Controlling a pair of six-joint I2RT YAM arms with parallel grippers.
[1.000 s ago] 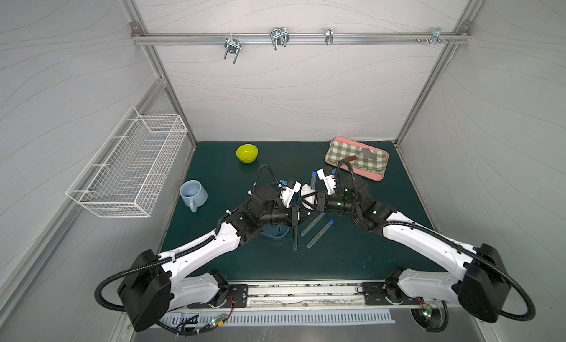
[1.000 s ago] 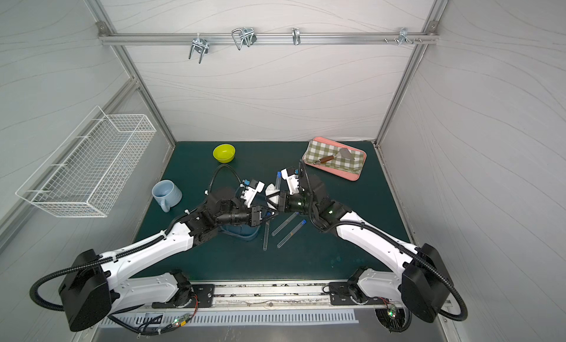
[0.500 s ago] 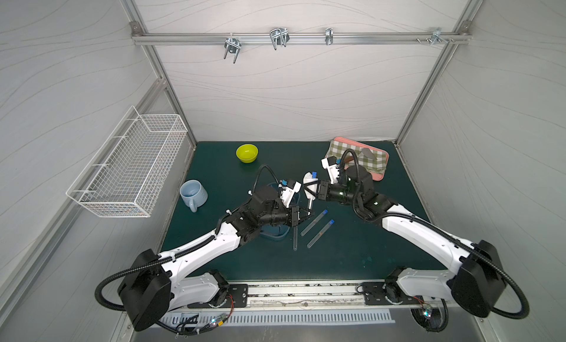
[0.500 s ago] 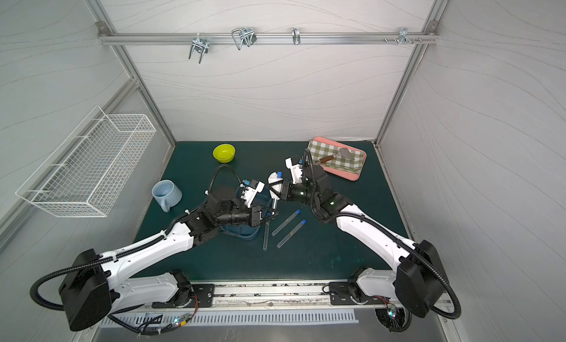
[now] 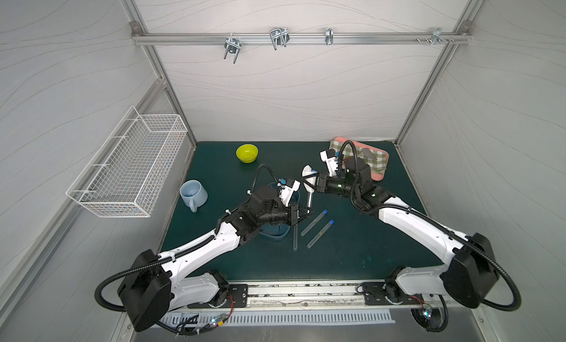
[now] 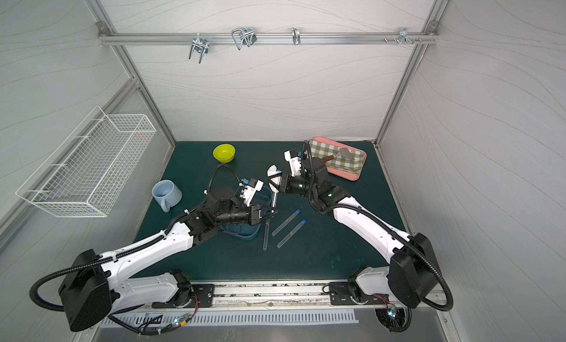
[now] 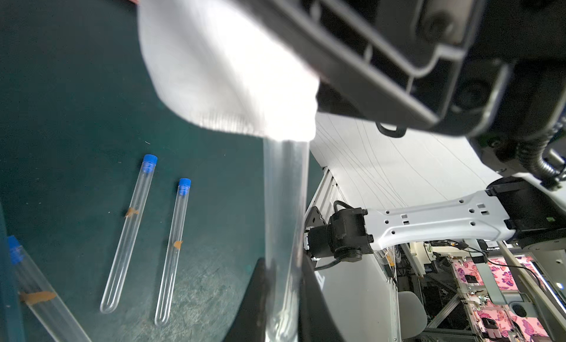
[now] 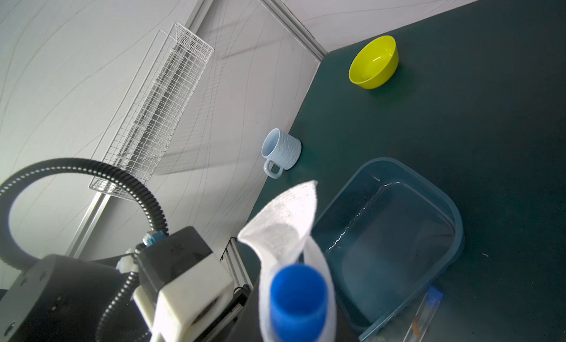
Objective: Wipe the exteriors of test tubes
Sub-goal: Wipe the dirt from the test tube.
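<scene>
My left gripper [image 5: 307, 214] [image 7: 283, 310] is shut on the rounded end of a clear test tube [image 7: 284, 218] [image 6: 275, 199] that slants up off the mat. My right gripper [image 5: 311, 182] [image 8: 294, 325] is shut on a white cloth [image 5: 307, 175] [image 8: 284, 227] wrapped round that tube at its blue cap [image 8: 298, 297]. Three other test tubes lie on the green mat below the grippers: one [image 5: 294, 237] beside the blue tub, two [image 5: 314, 222] [image 5: 320, 233] side by side to its right. Orange marks show on them in the left wrist view [image 7: 132, 212].
A blue plastic tub [image 5: 275, 232] [image 8: 392, 242] with water sits under my left wrist. A yellow bowl [image 5: 247, 153] stands at the back, a pale blue mug [image 5: 193, 193] at the left. A pink tray [image 5: 379, 167] with a checked cloth is at the back right. A wire basket [image 5: 131, 166] hangs on the left wall.
My right gripper has slid the cloth along the held tube, away from the left gripper toward the capped end. The left arm and the tubes on the mat have stayed put.
</scene>
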